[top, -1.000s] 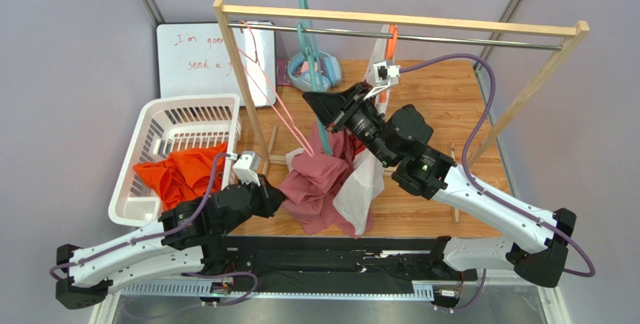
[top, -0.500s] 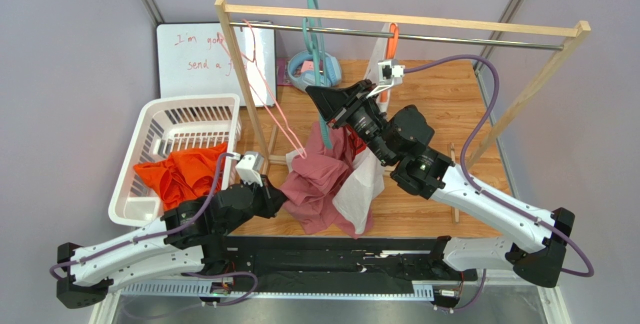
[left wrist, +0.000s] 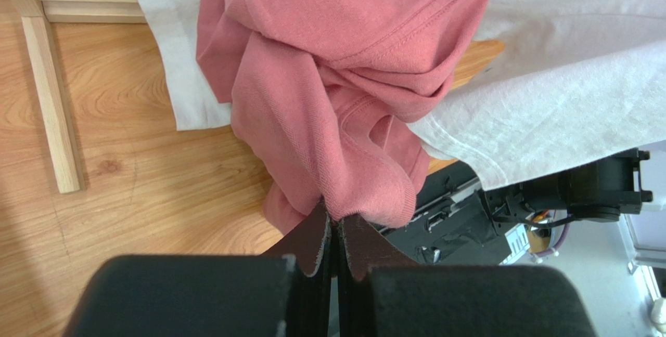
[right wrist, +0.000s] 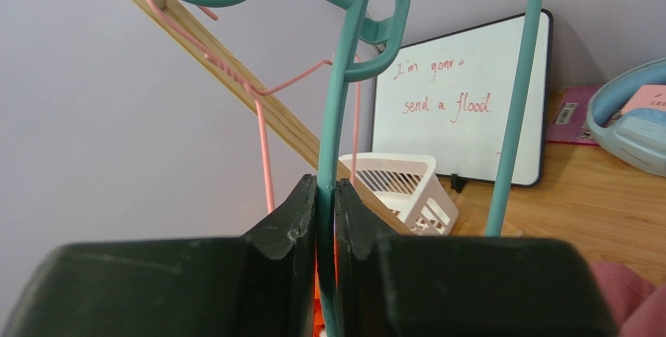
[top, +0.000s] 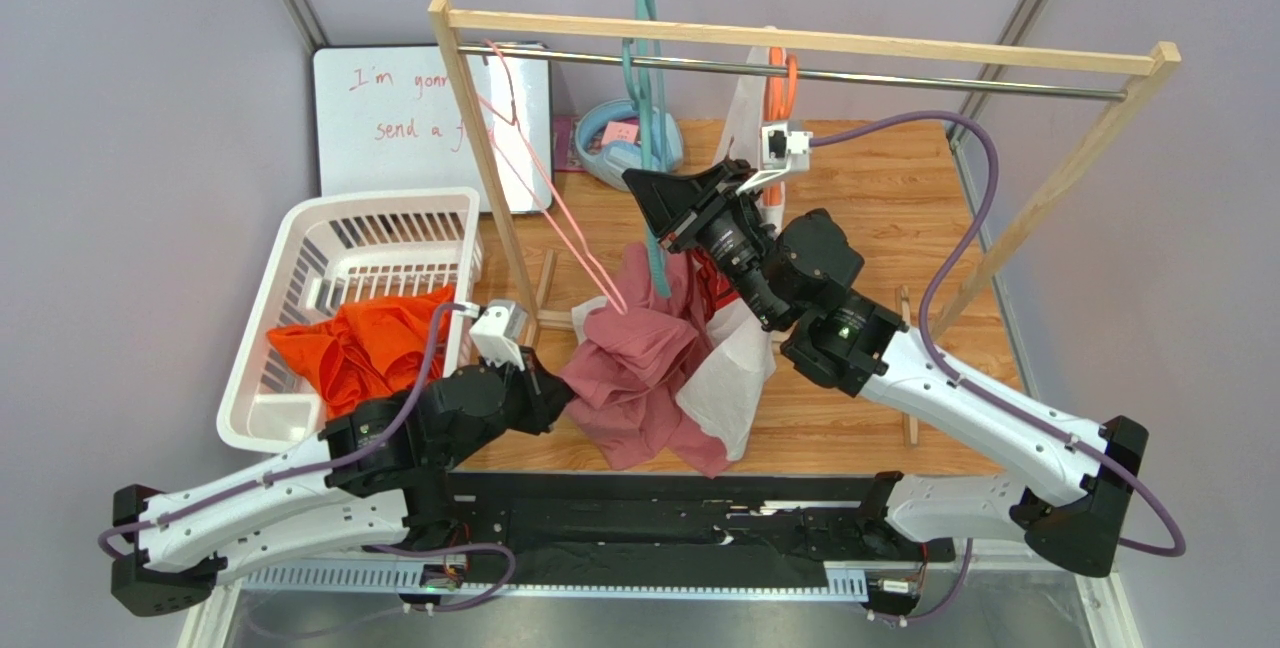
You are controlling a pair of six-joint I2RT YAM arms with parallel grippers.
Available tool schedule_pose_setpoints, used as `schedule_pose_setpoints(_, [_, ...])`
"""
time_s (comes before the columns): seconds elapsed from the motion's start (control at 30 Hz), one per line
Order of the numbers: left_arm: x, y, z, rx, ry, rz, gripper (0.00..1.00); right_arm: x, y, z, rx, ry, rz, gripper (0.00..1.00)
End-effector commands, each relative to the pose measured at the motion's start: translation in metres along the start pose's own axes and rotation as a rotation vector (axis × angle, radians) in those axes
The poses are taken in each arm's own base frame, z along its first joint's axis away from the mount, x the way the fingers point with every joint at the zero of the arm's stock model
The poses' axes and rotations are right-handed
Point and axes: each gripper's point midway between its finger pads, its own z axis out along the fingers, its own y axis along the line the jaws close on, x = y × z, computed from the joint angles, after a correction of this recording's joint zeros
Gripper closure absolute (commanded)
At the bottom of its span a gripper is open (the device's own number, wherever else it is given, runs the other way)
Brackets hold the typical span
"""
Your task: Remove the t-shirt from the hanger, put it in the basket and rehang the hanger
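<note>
While the left gripper [left wrist: 332,232] pinches a low fold of the shirt [left wrist: 344,79] with its jaws pressed flat together on the cloth, the right gripper [right wrist: 327,196] clamps the hanger [right wrist: 334,111] on its straight stem, fingers narrow with only the rod between them. In the top view the shirt [top: 639,363] is a bunched pink heap on the table between the two arms. Its upper end rises to the hanger's [top: 646,71] lower part, but I can't tell if it is threaded on there. The hanger's hook pokes up past the rail [top: 932,77]; contact with the rail can't be judged. A white cloth [top: 729,378] lies against the shirt's right side, touching it. In the left wrist view the black arm mounts show past both, beyond the table's near edge. It's tight on the left: a pink hanger [top: 556,213] hangs just beside the rack's left post [top: 481,153], and the post's base strips sit near the shirt. The basket [top: 383,201] with orange clothes [top: 361,348] is just beyond the left gripper [top: 553,396]. A whiteboard [top: 398,123] stands at the back left. There is open room to the right, with bare wood [top: 887,213] under the rail behind the right gripper [top: 646,191].
</note>
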Motion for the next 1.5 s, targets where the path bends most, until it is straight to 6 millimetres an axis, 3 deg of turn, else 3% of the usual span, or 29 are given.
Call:
schedule_pose_setpoints(0.0, [-0.026, -0.006, -0.014, 0.005, -0.053, 0.009, 1.00, -0.019, 0.007, -0.004, 0.024, -0.010, 0.035, 0.81])
schedule_pose_setpoints(0.07, [-0.035, 0.003, -0.022, -0.038, -0.075, 0.028, 1.00, -0.012, 0.006, -0.009, 0.033, 0.046, 0.038, 0.73])
schedule_pose_setpoints(0.13, [-0.039, 0.016, -0.031, -0.092, -0.081, 0.070, 1.00, -0.012, 0.009, -0.015, 0.037, 0.086, 0.031, 0.54])
schedule_pose_setpoints(0.17, [-0.053, 0.019, -0.039, -0.115, -0.119, 0.073, 1.00, -0.003, 0.000, -0.021, 0.075, 0.141, 0.010, 0.48])
schedule_pose_setpoints(0.2, [-0.058, 0.023, -0.044, -0.129, -0.130, 0.094, 1.00, -0.007, 0.001, -0.027, 0.083, 0.148, 0.008, 0.34])
schedule_pose_setpoints(0.4, [-0.082, 0.038, -0.067, -0.199, -0.184, 0.132, 0.99, -0.019, 0.008, -0.057, 0.048, 0.200, -0.030, 0.01])
schedule_pose_setpoints(0.67, [-0.068, 0.020, -0.034, -0.177, -0.152, 0.146, 0.98, -0.047, 0.023, -0.092, -0.023, 0.214, -0.101, 0.00])
schedule_pose_setpoints(0.93, [-0.045, -0.014, 0.035, -0.143, -0.069, 0.160, 0.93, -0.058, 0.022, -0.108, -0.032, 0.202, -0.122, 0.00])
schedule_pose_setpoints(1.03, [-0.032, -0.025, 0.065, -0.144, -0.012, 0.166, 0.66, -0.057, 0.023, -0.114, -0.049, 0.208, -0.127, 0.00])
schedule_pose_setpoints(1.07, [-0.028, -0.030, 0.073, -0.135, 0.001, 0.171, 0.41, -0.057, 0.023, -0.115, -0.051, 0.208, -0.128, 0.00])
schedule_pose_setpoints(1.13, [-0.014, -0.029, 0.096, -0.165, 0.034, 0.177, 0.20, -0.060, 0.022, -0.120, -0.052, 0.199, -0.128, 0.00])
schedule_pose_setpoints(1.17, [-0.010, -0.030, 0.104, -0.177, 0.039, 0.174, 0.01, -0.058, 0.019, -0.121, -0.048, 0.202, -0.129, 0.00])
schedule_pose_setpoints(1.3, [0.020, -0.011, 0.139, -0.315, 0.079, 0.127, 0.01, -0.061, 0.015, -0.130, -0.046, 0.188, -0.126, 0.00])
schedule_pose_setpoints(1.47, [0.040, 0.007, 0.165, -0.430, 0.071, 0.064, 0.01, -0.067, 0.012, -0.141, -0.047, 0.168, -0.128, 0.00])
